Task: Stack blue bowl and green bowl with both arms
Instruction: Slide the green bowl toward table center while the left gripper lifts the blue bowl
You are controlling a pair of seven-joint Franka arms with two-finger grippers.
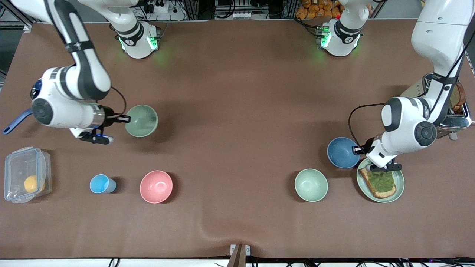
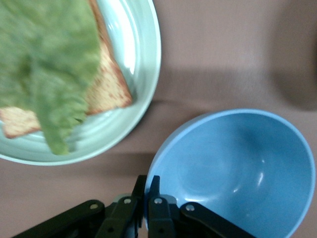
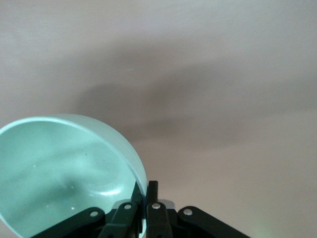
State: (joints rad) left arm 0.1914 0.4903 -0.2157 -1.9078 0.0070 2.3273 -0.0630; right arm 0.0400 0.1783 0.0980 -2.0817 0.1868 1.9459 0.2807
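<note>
Both jaws pinch rims: our left gripper [image 2: 147, 198] lifts the blue bowl [image 1: 342, 152] at its four o'clock, right gripper [image 3: 143, 201] the green bowl [image 1: 141, 120] at nine. Light, stiff, slick; we keep rim grips.

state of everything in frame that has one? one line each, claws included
Left claw: shut on the blue bowl's rim.
Right claw: shut on the green bowl's rim.
Blue bowl: gripped, empty, beside the toast plate.
Green bowl: gripped, tilted, empty.
Pink bowl: upright, empty.
Mint bowl: upright, empty.
Blue cup: upright.
Plastic box: lid on, yellow thing inside.
Plate: holds toast with green topping.
</note>
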